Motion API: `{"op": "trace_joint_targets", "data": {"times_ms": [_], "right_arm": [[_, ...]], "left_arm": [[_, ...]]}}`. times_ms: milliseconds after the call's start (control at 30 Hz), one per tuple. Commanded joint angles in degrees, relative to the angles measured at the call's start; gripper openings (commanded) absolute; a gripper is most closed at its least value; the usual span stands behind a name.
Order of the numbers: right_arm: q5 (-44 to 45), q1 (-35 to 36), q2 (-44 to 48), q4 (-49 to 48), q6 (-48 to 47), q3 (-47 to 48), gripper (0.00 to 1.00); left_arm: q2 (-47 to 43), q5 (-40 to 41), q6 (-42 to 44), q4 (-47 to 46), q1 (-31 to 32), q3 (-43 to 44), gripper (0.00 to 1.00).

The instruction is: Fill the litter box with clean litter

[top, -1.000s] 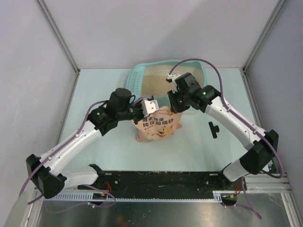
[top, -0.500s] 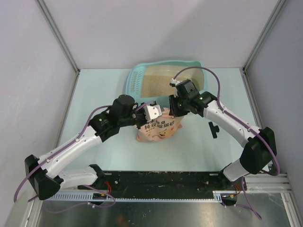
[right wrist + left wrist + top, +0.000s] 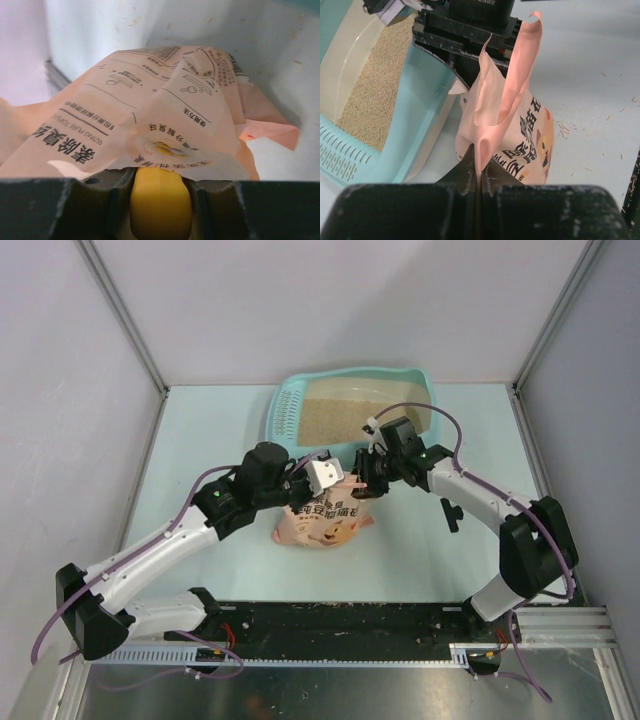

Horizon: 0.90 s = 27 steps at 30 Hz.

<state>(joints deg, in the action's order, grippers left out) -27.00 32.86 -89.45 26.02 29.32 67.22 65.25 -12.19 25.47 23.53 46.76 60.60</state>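
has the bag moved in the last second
Yes. In the top view the bag has shifted toward the near table edge and slightly left, farther from the litter box.

Facing inward, left tool (image 3: 477, 175) and right tool (image 3: 160, 182) clamp tight.

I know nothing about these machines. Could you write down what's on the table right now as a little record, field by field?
box: teal litter box at the far side of the table, slotted grid at its left end
inside it: beige litter spread across the bottom
bag: pink bag on the near side of the box, top held up
left tool: shut on one top corner of the bag
right tool: gripping the other top edge, a yellow piece between its fingers
spill: a few crumbs beside the bag
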Motion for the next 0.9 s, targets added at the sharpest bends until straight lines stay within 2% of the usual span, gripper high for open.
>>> {"op": "trace_joint_targets", "data": {"times_ms": [0, 200, 400, 533, 700, 767, 867], "right_arm": [[-20.44, -3.06, -1.43, -14.05, 13.03, -0.86, 0.00], [-28.45, -9.38, -0.64, -24.95, 21.38, -1.83, 0.00], [-34.33, -17.28, 4.01, -28.56, 22.09, -6.48, 0.00], [-40.22, -22.57, 5.25, -35.49, 25.78, -10.96, 0.00], [-42.95, -26.79, 7.88, -35.09, 25.97, -13.17, 0.00], [-41.56, -27.41, 8.41, -33.15, 24.39, -13.17, 0.00], [-38.83, -26.53, 7.89, -37.52, 28.76, -14.13, 0.00]], "left_arm": [[-2.67, -0.21, -0.08, -7.62, 0.52, 0.49, 0.00], [-6.01, 0.32, 4.83, -6.22, 0.52, -0.04, 0.00], [-9.44, 0.23, 12.05, -4.55, 0.52, -2.15, 0.00], [-9.18, 0.67, 13.99, -3.32, 0.61, -1.19, 0.00], [-7.25, 0.59, 15.74, -2.44, 0.70, 3.20, 0.00], [-5.15, 0.85, 15.40, -2.35, 0.96, 5.65, 0.00], [-2.34, 2.33, 15.31, -2.35, 1.66, 8.65, 0.00]]}}
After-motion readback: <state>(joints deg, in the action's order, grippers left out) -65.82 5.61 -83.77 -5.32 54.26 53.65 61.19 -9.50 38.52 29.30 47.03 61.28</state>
